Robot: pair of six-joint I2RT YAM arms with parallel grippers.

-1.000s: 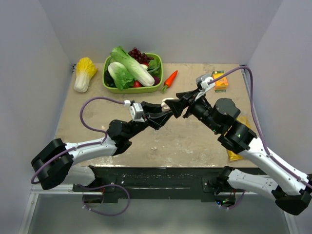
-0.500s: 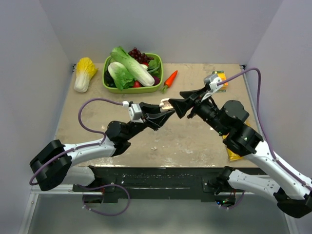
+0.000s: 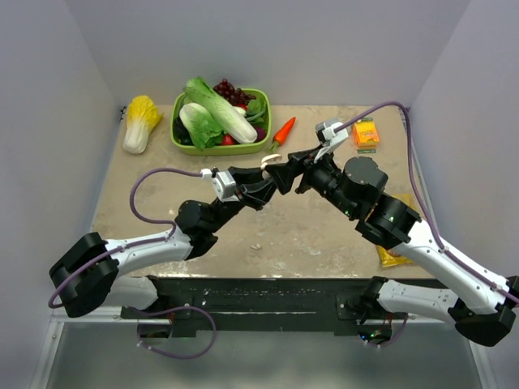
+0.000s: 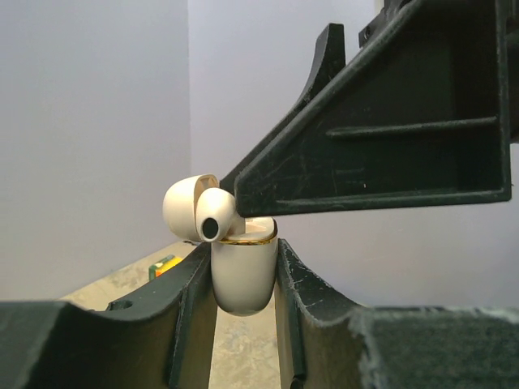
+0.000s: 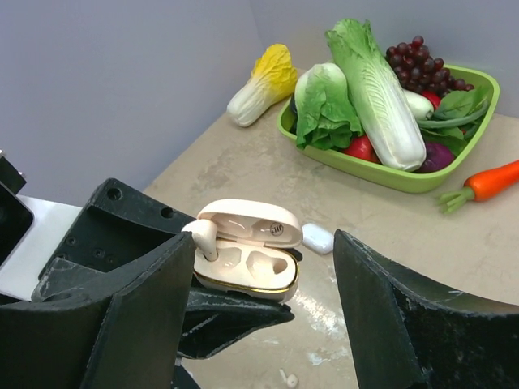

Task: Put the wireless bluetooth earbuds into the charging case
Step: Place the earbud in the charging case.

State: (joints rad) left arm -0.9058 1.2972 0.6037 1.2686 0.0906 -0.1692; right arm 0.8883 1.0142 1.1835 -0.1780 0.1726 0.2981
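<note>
- The charging case stood upright, clenched between the left jaws and held up off the worktop, with its lid swung open.
- One earbud sat in the well at the end of the case, its rounded head poking above the gold rim.
- The right jaws were released and spread wide, one finger on each side of the case. In the left wrist view, one of those fingers reached close over the earbud. Whether it touched the earbud could not be told.
- Just past the case, on the worktop, lay a white rounded piece. Whether it was the other earbud could not be told.
- Below the jaws, tiny white specks lay on the worktop.
- Farther beyond the jaws sat a green tray piled with cabbages and grapes.
- A carrot lay just beside the tray on the robot's right.
- A yellow-leaved cabbage lay on the tray's other side.
- An orange carton rested well off to the right of the right jaws, near the far edge of the worktop.
</note>
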